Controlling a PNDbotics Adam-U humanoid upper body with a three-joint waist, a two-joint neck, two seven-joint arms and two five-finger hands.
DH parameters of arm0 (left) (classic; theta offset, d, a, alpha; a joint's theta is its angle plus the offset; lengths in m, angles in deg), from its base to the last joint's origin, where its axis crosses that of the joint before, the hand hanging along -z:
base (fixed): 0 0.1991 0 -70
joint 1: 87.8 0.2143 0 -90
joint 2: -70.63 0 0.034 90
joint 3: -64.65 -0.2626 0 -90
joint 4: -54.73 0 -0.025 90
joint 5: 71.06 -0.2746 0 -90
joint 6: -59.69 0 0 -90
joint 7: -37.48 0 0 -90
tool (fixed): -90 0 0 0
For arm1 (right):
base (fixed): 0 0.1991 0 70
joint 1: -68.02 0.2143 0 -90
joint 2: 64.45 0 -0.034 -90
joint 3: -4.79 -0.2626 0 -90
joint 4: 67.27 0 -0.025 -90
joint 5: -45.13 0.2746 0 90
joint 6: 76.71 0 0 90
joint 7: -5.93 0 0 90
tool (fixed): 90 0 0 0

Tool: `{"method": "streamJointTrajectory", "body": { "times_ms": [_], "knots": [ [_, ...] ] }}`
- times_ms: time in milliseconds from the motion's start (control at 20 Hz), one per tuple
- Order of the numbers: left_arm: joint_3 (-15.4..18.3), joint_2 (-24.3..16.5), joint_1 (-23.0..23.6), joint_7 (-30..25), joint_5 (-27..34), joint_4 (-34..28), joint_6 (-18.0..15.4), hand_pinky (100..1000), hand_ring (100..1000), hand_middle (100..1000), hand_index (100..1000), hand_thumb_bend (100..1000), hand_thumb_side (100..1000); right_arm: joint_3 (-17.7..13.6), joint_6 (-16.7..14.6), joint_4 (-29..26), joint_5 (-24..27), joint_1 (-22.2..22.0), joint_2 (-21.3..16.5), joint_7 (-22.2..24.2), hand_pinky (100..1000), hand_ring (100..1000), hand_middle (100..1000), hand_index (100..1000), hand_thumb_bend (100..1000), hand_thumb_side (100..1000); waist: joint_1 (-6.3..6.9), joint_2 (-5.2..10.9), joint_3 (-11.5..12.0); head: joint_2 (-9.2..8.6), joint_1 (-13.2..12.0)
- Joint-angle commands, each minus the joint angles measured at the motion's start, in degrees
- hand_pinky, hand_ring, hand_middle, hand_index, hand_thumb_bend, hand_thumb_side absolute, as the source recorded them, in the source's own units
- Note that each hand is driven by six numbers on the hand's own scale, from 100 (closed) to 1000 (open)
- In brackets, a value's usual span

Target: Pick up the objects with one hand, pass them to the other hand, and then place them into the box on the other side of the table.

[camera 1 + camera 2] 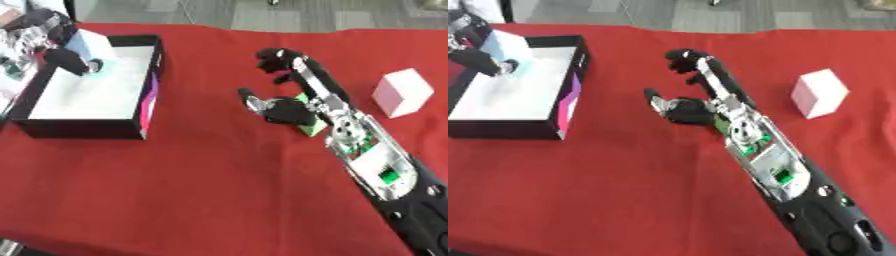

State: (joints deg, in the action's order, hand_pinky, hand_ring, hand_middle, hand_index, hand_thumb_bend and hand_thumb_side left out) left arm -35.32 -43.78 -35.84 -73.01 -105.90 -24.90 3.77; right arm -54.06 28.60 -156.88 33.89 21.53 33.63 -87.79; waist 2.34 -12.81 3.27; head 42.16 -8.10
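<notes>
My right hand (289, 107) is showing black fingers and a black thumb, with silver metal links running along its back. Behind it my wrist is carrying a round silver joint, and my forearm is exposing an open silver-white frame with small green parts glinting inside. Further back the casing is turning solid black, dotted with round screws. My left hand (61, 52) is showing black fingers with silver pieces behind them.

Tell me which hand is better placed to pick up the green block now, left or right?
The right hand, probably. It lies over the green block, with curled fingers beyond it. The left hand is far away at the box, holding a light blue object.
</notes>
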Motion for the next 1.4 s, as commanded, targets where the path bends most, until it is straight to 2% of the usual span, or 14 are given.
{"method": "streamJointTrajectory", "body": {
  "times_ms": [50,200,250,300,350,400,500,550,600,700,950,1150,1300,1400],
  "knots": [
    [1.30,-0.44,-1.63,0.96,-0.54,3.03,-0.31,718,712,460,512,197,100,-0.67,-0.44,-1.56,0.28,1.29,-0.45,0.12,742,801,713,821,429,249,-0.75,0.31,-0.01,-0.68,-0.40],
    [1.33,0.45,-2.39,1.22,-0.78,6.44,-0.91,737,733,526,593,247,152,-0.77,-0.63,-1.68,0.53,1.33,-0.43,0.28,739,797,708,817,436,245,-0.85,0.29,-0.15,-0.85,-0.52],
    [1.32,0.70,-2.62,1.15,-0.92,7.47,-1.18,737,733,526,593,247,152,-0.81,-0.67,-1.72,0.62,1.34,-0.42,0.25,739,797,708,817,436,245,-0.87,0.29,-0.18,-0.88,-0.54],
    [1.37,0.93,-2.81,1.06,-1.10,8.42,-1.36,749,746,570,648,290,206,-0.84,-0.69,-1.76,0.68,1.35,-0.41,0.20,738,796,707,815,436,245,-0.89,0.28,-0.22,-0.93,-0.53],
    [1.46,1.20,-3.02,0.96,-1.34,9.42,-1.48,751,749,579,658,305,222,-0.87,-0.70,-1.81,0.74,1.37,-0.42,0.15,738,796,707,815,437,245,-0.91,0.26,-0.25,-0.96,-0.52],
    [1.52,1.42,-3.22,0.87,-1.63,10.36,-1.64,764,770,628,708,388,313,-0.89,-0.70,-1.86,0.79,1.37,-0.42,0.10,738,795,706,814,438,244,-0.91,0.26,-0.27,-0.97,-0.52],
    [1.50,1.80,-3.49,0.58,-2.30,12.04,-2.08,787,810,719,793,510,431,-0.92,-0.69,-1.94,0.85,1.35,-0.42,0.02,737,794,705,813,440,243,-0.90,0.24,-0.33,-0.98,-0.50],
    [1.54,1.94,-3.58,0.41,-2.63,12.64,-2.33,794,821,735,811,549,461,-0.95,-0.67,-1.96,0.87,1.33,-0.43,-0.01,737,794,705,813,440,243,-0.90,0.24,-0.35,-0.96,-0.47],
    [1.61,2.04,-3.64,0.25,-2.92,13.07,-2.55,808,835,747,829,649,519,-0.97,-0.65,-1.97,0.88,1.32,-0.45,-0.04,737,793,705,813,441,242,-0.90,0.23,-0.37,-0.92,-0.44],
    [1.69,2.16,-3.72,-0.23,-3.50,13.68,-2.88,817,842,752,831,716,547,-1.00,-0.62,-1.97,0.90,1.28,-0.47,-0.07,736,792,705,813,441,243,-0.88,0.23,-0.38,-0.88,-0.43],
    [2.56,2.11,-3.69,-0.18,-3.82,13.05,-2.91,814,839,745,825,692,546,-1.15,-0.57,-2.03,0.89,1.22,-0.49,-0.15,736,791,700,812,440,244,-0.91,0.27,-0.33,-0.84,-0.25],
    [3.74,1.71,-3.19,1.76,-2.21,9.62,-1.97,802,826,733,819,594,530,-1.36,-0.44,-2.12,0.92,1.18,-0.67,-0.28,736,790,698,811,438,246,-0.98,0.32,-0.24,-0.75,0.12],
    [4.68,1.32,-2.63,3.93,-0.14,6.13,-0.95,782,799,702,792,440,513,-1.54,-0.40,-2.36,0.96,1.09,-0.83,-0.33,736,789,697,810,438,244,-1.02,0.33,-0.16,-0.70,0.42],
    [5.43,1.10,-1.98,6.25,1.79,2.85,-0.04,773,787,686,775,386,507,-1.81,-0.36,-2.66,1.08,1.07,-1.05,-0.51,736,789,697,810,438,243,-1.08,0.31,-0.13,-0.65,0.69]
  ]
}}
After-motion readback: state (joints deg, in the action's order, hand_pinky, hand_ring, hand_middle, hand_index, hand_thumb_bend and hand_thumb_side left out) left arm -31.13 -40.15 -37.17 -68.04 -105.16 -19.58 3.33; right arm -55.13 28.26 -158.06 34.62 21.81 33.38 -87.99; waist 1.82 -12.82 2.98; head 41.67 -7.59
